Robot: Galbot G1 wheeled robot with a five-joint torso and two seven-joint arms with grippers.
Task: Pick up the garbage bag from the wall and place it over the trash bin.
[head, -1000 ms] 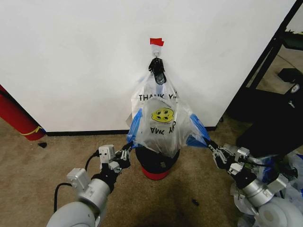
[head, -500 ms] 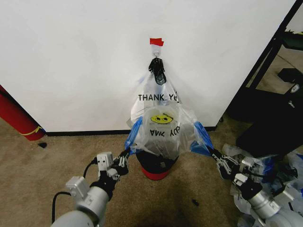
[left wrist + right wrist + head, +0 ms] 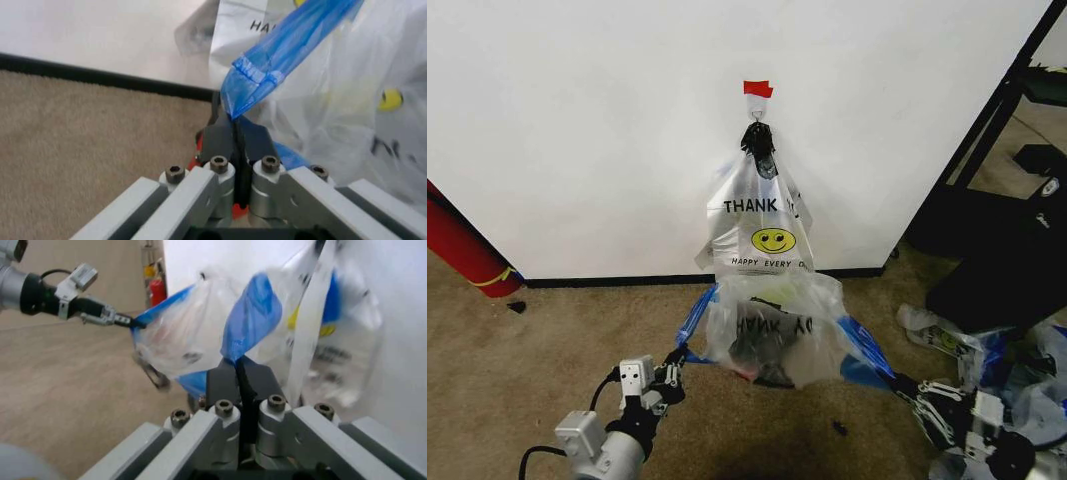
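Thin clear crinkly plastic garbage bag (image 3: 772, 340) with black print and blue handle patches: now free of the small metal hook (image 3: 757, 120) on the plain white wall (image 3: 577, 120). A second ago it hung high against the wall, covering the bags behind; it has since dropped and come toward the robot, stretched open between the two grippers.

Left gripper (image 3: 676, 356): fingers pressed together, pinching the blue left handle; the left wrist view shows the blue plastic clamped in the closed black pads (image 3: 227, 142). It has pulled back and low over the carpet.

Right gripper (image 3: 901, 384): likewise clamped on the blue right handle, confirmed in the right wrist view (image 3: 239, 372). Also drawn back.

Another bag of the same print (image 3: 762, 225), with yellow smiley, remains on the hook, uncovered now that the first has left.

The small round black wire-mesh trash bin with red base (image 3: 752, 350) sits by the baseboard; its dark shape shows through the bag's clear plastic. Cannot tell whether the bag's mouth is around the rim or merely in front of it.

Judgement: the pick-off step is done. What remains is getting the open mouth over the bin's rim; both handle grips look secure enough for that.
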